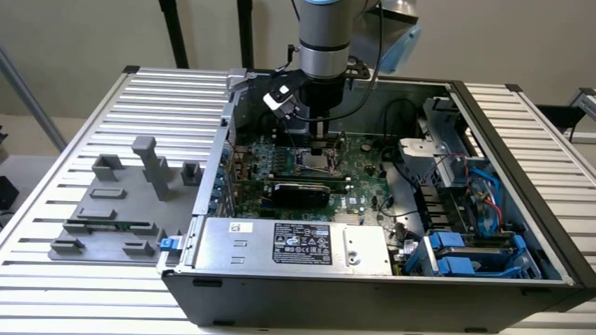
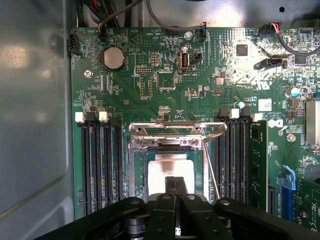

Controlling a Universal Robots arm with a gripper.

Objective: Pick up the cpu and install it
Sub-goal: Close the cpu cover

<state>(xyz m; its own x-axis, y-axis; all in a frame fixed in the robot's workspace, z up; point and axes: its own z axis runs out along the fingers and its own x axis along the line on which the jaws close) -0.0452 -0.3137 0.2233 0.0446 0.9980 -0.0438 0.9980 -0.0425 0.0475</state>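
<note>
Ribbed grey metal table (image 1: 56, 209) bearing an open black computer case (image 1: 373, 296). Black two-finger gripper (image 2: 175, 181), fingers pressed together, grasping nothing, poised over the small flat silvery square cpu (image 2: 161, 170) lying directly beneath it in the metal-framed socket (image 2: 175, 131). Fingers hide one cpu edge; contact cannot be made out.

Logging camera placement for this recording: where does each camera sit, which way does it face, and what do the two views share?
Exterior view: off the arm, raised, looking down into the open grey metal computer case on the slatted table; the silver arm and black gripper show.
Wrist view: on the wrist, facing down the shut gripper at the silvery square cpu in the metal-framed socket.
Shared: the green motherboard, the gripper.
</note>
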